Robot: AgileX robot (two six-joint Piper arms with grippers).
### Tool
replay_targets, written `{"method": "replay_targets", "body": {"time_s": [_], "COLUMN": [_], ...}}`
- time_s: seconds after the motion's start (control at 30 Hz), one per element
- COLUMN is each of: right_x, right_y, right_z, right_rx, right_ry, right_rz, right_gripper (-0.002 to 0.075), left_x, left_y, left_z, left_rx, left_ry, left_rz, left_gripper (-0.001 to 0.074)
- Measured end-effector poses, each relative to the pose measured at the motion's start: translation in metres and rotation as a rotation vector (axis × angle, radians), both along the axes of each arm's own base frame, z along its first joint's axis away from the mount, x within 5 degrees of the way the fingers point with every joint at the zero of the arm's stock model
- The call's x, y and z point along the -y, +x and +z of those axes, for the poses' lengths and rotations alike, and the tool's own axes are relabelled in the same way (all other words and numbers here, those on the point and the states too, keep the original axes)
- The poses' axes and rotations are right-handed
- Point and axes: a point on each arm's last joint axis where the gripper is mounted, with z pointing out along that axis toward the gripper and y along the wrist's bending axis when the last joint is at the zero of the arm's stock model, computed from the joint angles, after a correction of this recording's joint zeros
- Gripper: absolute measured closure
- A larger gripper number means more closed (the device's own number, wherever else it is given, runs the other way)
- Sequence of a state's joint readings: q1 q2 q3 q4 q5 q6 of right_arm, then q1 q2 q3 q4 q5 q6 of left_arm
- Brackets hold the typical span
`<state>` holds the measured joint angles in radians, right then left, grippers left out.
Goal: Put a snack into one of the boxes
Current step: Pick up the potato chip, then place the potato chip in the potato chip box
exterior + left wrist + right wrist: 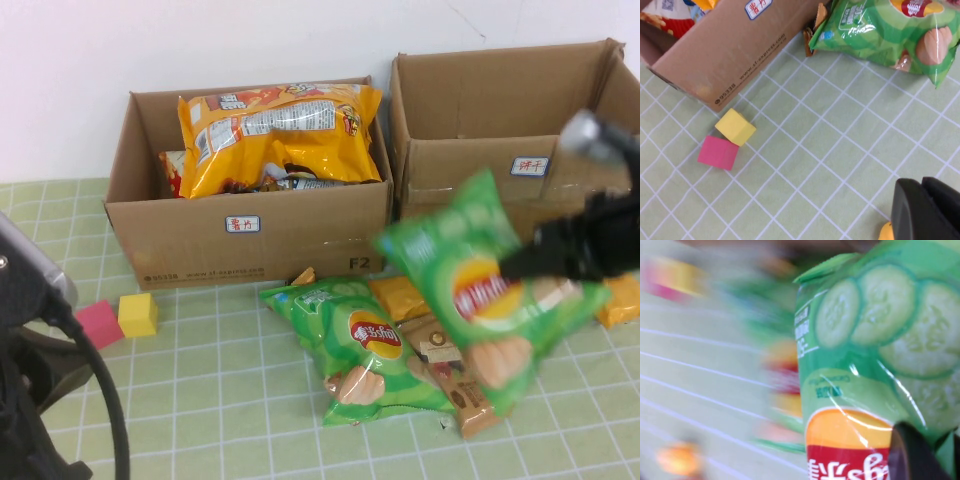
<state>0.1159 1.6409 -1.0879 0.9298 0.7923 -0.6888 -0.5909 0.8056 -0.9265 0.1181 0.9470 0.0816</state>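
My right gripper is shut on a green cucumber chip bag and holds it in the air in front of the right cardboard box. The bag fills the right half of the right wrist view, with one dark finger pressed on it. The right box's inside shows only bare cardboard. The left cardboard box holds orange chip bags. My left gripper is shut and empty, low over the mat at the near left, away from the snacks.
A second green chip bag, a brown snack bar and orange packets lie on the mat under the held bag. A pink block and a yellow block sit by the left box's front corner.
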Motion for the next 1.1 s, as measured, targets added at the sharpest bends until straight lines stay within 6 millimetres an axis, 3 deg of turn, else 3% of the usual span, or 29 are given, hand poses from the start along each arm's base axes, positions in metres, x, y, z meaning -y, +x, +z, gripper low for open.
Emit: {"method": "replay_targets", "body": {"time_s": [0.13,0.33,0.43,0.57,0.63,0.83,1.0,1.1], "right_x": [-0.014,-0.037,-0.058,-0.097,-0.122,-0.194,-0.239,-0.256], "right_y": [-0.012,-0.003,0.008,0.029,0.042,0.076,0.095,0.107], "right_z": [0.049,0.117,0.139,0.150,0.146,0.110,0.077,0.060], "right_rx": [0.141,0.393,0.476,0.544,0.544,0.537,0.550,0.573], "right_ry": [0.228,0.488,0.528,0.548,0.561,0.558,0.535,0.506], "right_rz": [0.052,0.051,0.040,0.027,0.012,0.051,0.040,-0.004], "right_gripper": [0.0690,0.0696,0.0696,0.0696,0.0696,0.0696,0.0696,0.0696], "left_x": [0.000,-0.010,-0.026,-0.051,-0.060,-0.078,-0.087,-0.089], "left_y": [0.000,-0.002,-0.006,-0.019,-0.029,-0.056,-0.072,-0.076], "left_z": [0.000,-0.003,0.000,0.012,0.017,0.024,0.025,0.023], "left_rx": [0.000,-0.048,-0.012,0.106,0.149,0.222,0.244,0.229], "left_ry": [-0.002,0.039,0.069,0.069,0.034,-0.067,-0.123,-0.123], "left_rz": [0.002,0.110,0.253,0.399,0.427,0.439,0.439,0.448], "left_gripper": [0.0735,0.0735,0.0735,0.0735,0.0735,0.0735,0.0735,0.0735]}}
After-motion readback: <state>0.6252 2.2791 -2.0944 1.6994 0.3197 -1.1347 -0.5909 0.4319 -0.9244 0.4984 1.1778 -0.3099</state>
